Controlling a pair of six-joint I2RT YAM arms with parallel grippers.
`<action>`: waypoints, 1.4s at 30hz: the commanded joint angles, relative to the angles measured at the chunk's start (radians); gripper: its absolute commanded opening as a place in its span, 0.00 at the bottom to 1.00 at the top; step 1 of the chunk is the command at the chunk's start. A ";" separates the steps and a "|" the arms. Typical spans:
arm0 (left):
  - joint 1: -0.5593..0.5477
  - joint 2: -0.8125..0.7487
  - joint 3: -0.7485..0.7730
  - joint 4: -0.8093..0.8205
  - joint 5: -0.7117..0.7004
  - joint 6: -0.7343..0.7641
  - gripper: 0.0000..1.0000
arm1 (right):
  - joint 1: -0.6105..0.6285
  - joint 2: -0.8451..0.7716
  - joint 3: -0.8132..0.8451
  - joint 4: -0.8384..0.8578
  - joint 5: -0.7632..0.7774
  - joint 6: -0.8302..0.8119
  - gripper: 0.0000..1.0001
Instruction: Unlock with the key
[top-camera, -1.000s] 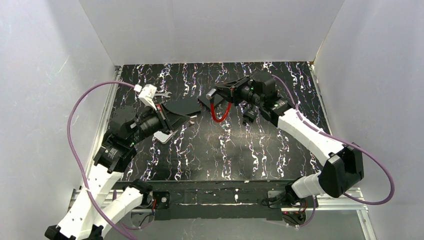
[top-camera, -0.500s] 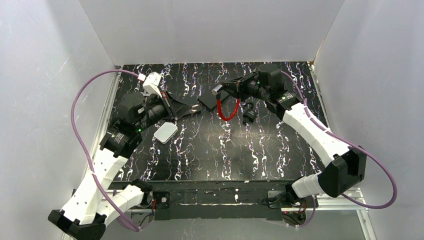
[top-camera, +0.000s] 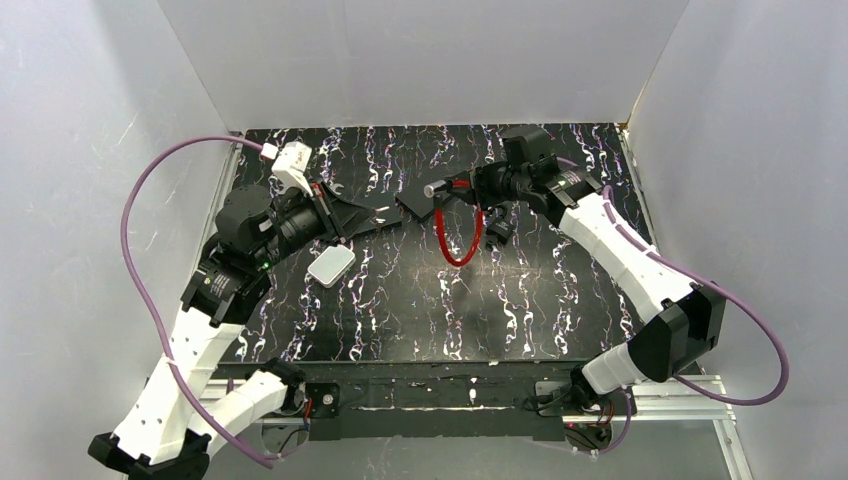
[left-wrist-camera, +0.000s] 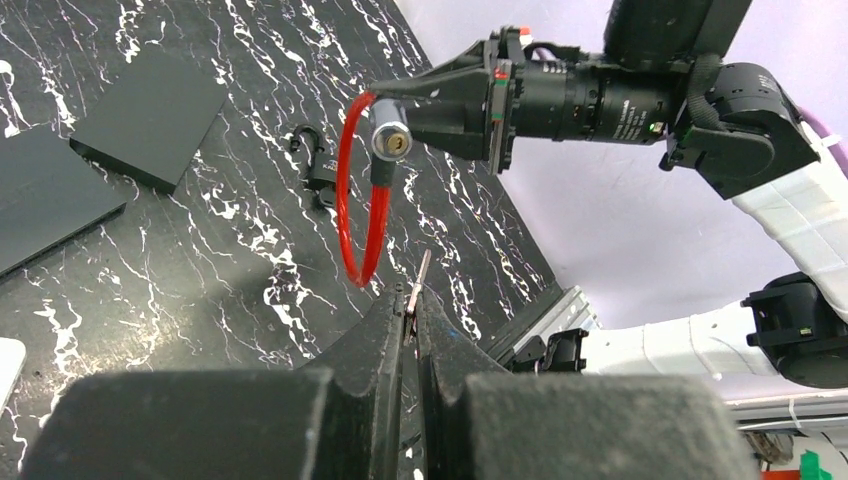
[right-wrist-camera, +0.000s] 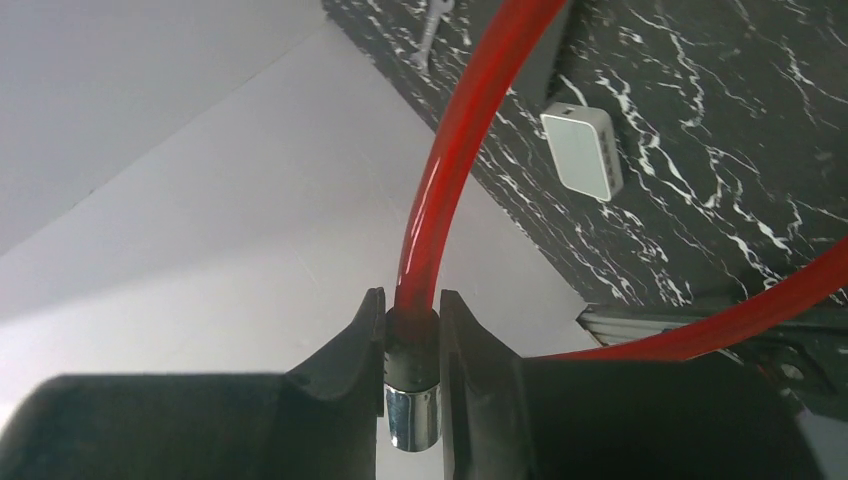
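The key (left-wrist-camera: 417, 285) is up in the air, its thin metal blade sticking out from between the pinched fingers of the left gripper (left-wrist-camera: 408, 305), tip angled up toward the cable lock (left-wrist-camera: 390, 140). That lock is lifted clear of the table (top-camera: 420, 300). The right gripper (right-wrist-camera: 412, 335) is clamped on the dark collar just above its silvery barrel, and the red loop (left-wrist-camera: 350, 200) hangs down beneath it. From the left wrist view the keyhole (left-wrist-camera: 395, 143) faces almost straight at the key, and that is good news. There is open air between them, though: the blade tip sits below the keyhole and short of it, not touching.

So both pickups look done, and the two pieces are presented to each other. What is left, I judge, is the hard part: lining the blade up with the slot, pushing it in, turning it, and freeing the loop. None of that shows yet, and the loop looks closed at the barrel.

Further out, a small black padlock (left-wrist-camera: 318, 170) lies on the table beyond the cable lock. Two flat black slabs (left-wrist-camera: 150, 115) lie off to the side of it. A white box (top-camera: 331, 266) lies well away from the cable lock, on the left arm's side.
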 joint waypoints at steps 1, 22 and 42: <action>-0.003 0.003 -0.006 0.056 -0.010 -0.028 0.00 | 0.025 -0.014 0.026 0.030 -0.006 0.071 0.01; -0.074 0.145 0.036 0.122 -0.061 -0.082 0.00 | 0.030 -0.016 0.023 0.033 -0.087 0.116 0.01; -0.113 0.198 0.046 0.170 -0.092 -0.104 0.00 | 0.030 -0.045 -0.015 -0.001 -0.086 0.089 0.01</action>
